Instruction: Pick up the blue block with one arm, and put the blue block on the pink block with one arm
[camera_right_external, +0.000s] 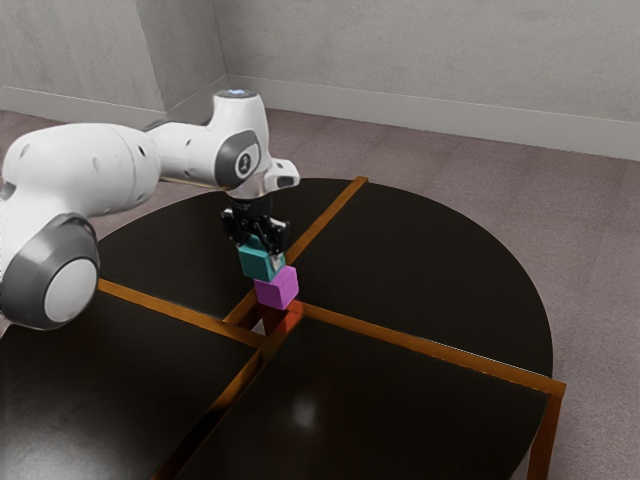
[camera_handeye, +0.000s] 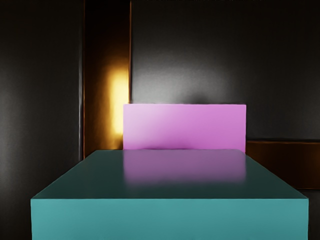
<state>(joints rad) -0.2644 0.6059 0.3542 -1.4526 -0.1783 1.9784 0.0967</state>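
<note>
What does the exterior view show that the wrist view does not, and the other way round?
The exterior view adds the arm, its gripper shut on the blue block, the table as a whole, the floor and the walls. The wrist view adds a close look at the blue block's side face, with a pink tint mirrored on it. Both share the blue block, the pink block next to it, and the dark table with its wooden strips.
</note>
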